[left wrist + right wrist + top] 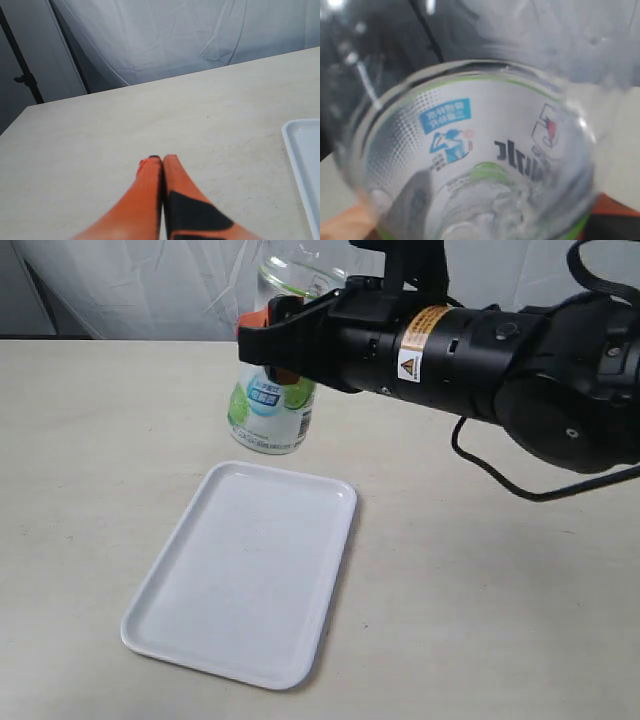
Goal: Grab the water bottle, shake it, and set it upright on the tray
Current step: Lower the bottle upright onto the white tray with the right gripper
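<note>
My right gripper (272, 340) is shut on the water bottle (270, 410), gripping it across its middle from the right. The bottle is roughly upright, just beyond the far edge of the white tray (250, 580). Its green, white and light-blue label shows below the orange fingers (254, 320) and clear plastic shows above; the cap is not visible. In the right wrist view the bottle (480, 150) fills the frame, blurred. My left gripper (162, 159) is shut on nothing, high over bare table, with a corner of the tray (305, 150) to one side.
The tray lies flat and empty on the pale tabletop (480, 590). The black right arm (500, 350) reaches in from the right, with a cable (500, 475) hanging below it. A white cloth backdrop (130, 280) hangs behind the table.
</note>
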{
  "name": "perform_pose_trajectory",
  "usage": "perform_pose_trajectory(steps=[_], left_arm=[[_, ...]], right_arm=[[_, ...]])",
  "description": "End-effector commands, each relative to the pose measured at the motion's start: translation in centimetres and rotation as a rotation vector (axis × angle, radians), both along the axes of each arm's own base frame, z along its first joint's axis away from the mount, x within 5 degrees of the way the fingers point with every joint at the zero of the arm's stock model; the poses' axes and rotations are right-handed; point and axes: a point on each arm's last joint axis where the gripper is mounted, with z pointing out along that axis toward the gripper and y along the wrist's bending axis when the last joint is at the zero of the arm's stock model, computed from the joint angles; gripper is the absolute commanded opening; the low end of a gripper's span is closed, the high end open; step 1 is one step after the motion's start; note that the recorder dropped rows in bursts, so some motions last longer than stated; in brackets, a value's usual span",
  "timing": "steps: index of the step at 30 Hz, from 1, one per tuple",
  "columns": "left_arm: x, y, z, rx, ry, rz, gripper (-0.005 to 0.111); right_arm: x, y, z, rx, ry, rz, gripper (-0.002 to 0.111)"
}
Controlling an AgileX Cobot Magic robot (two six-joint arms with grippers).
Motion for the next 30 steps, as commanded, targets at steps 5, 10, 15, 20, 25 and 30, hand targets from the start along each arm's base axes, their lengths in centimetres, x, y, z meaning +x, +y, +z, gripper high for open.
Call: perform_pose_trajectory(steps=[5, 10, 15, 20, 25, 30], left_arm=[[0.0, 0.0, 0.0, -0.008, -0.014, -0.001, 0.0], [0.0, 0.0, 0.0, -0.008, -0.014, -0.001, 0.0], [0.0, 0.0, 0.0, -0.006, -0.014, -0.001, 0.0], [0.0, 0.0, 0.0, -0.006, -0.014, -0.001, 0.0], [0.0, 0.0, 0.0, -0.006, -0.014, -0.001, 0.0], [0.0, 0.0, 0.0, -0.006, -0.014, -0.001, 0.0]], right_arm=[[-1.2, -1.7, -0.5, 0.156, -0.379, 0.0, -0.001], [-1.9, -1.1, -5.1, -0.041, -0.399, 0.069, -0.001], [-1.3, 0.1, -8.5, -0.057, -0.395, 0.1, -0.001], [-0.9, 0.8, -10.6, -0.035, -0.405, 0.11, -0.001], [0.2, 2.2, -12.3, -0.041, -0.392, 0.108, -0.001], [1.6, 4.7, -14.0, -0.119, -0.377, 0.185, -0.001]])
